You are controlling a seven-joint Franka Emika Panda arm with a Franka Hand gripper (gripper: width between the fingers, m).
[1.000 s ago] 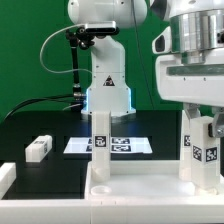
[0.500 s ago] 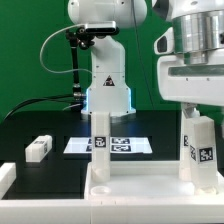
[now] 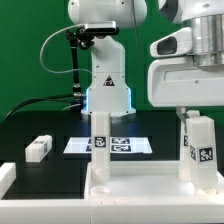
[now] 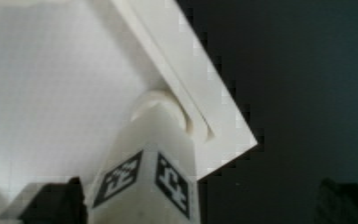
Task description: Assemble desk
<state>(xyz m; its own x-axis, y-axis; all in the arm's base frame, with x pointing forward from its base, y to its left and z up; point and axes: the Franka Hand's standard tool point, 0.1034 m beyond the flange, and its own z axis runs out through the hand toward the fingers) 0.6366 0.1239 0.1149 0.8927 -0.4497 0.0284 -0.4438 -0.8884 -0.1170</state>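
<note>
The desk panel (image 3: 140,196) lies flat at the front, white with a raised rim. Two tagged legs stand upright in its far corners, one in the middle of the exterior view (image 3: 100,143) and one on its right (image 3: 201,150). My gripper (image 3: 197,112) is around the upper part of a third leg, in the near right corner, with its jaws apart. In the wrist view the gripper (image 4: 197,206) looks down along this leg (image 4: 149,178) to its corner of the panel (image 4: 69,80). The dark fingers (image 4: 51,205) stand on either side of the leg, with a wide gap on one side.
A loose tagged leg (image 3: 38,148) lies on the black table at the exterior view's left. The marker board (image 3: 122,146) lies behind the panel, in front of the arm's base (image 3: 107,92). A white block (image 3: 5,176) sits at the left edge.
My gripper has opened around the near right leg's upper part. The leg stays standing in the panel.
</note>
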